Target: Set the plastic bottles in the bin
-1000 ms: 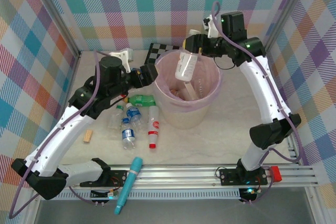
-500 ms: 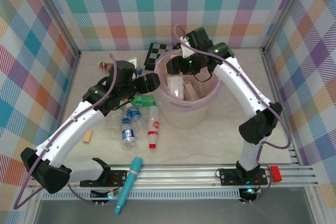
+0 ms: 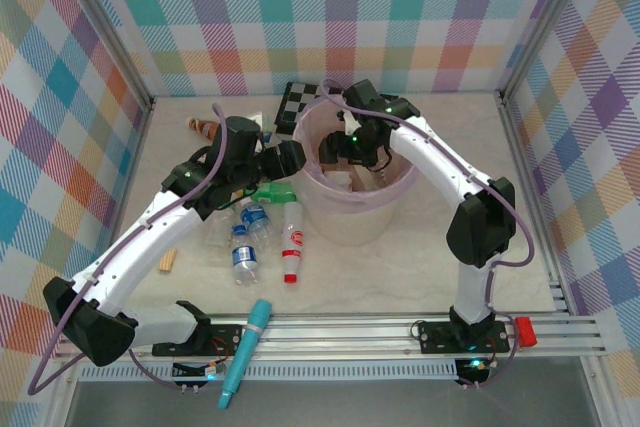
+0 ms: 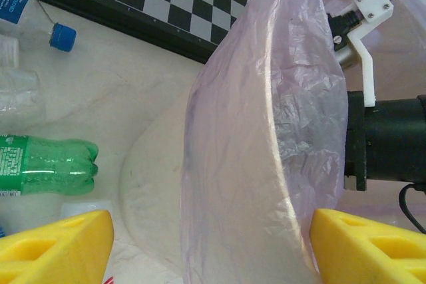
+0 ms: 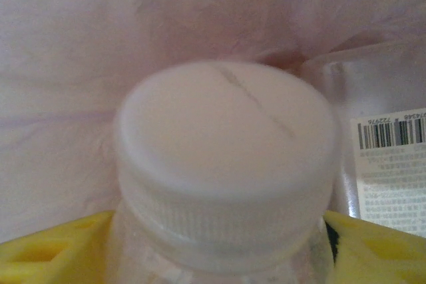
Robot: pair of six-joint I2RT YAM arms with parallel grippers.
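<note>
The bin [image 3: 352, 221] is a pale-pink bucket with a pink liner. My right gripper [image 3: 342, 151] is lowered inside it. A white-capped clear bottle [image 5: 223, 164] stands between its yellow fingers [image 5: 53, 254], with a thin dark gap beside the right finger, so the jaws look open. Another bottle with a barcode label [image 5: 386, 164] lies in the bin beside it. My left gripper [image 3: 290, 159] is open and empty just left of the bin wall [image 4: 266, 164]. On the table lie a green bottle [image 3: 272, 191] [image 4: 46, 164], a red-labelled one [image 3: 292, 240] and blue-labelled ones [image 3: 243, 252].
A black-and-white checkerboard [image 3: 300, 99] [image 4: 146, 4] lies behind the bin. A teal pen-like tube [image 3: 246, 350] rests on the front rail and a small wooden block [image 3: 167, 260] lies at the left. A blue-capped clear bottle [image 4: 63, 36] lies near the board.
My right arm has dropped from above the bin into it, carrying the bottle, and its jaws have widened. My left gripper has shifted a little toward the bin wall.
</note>
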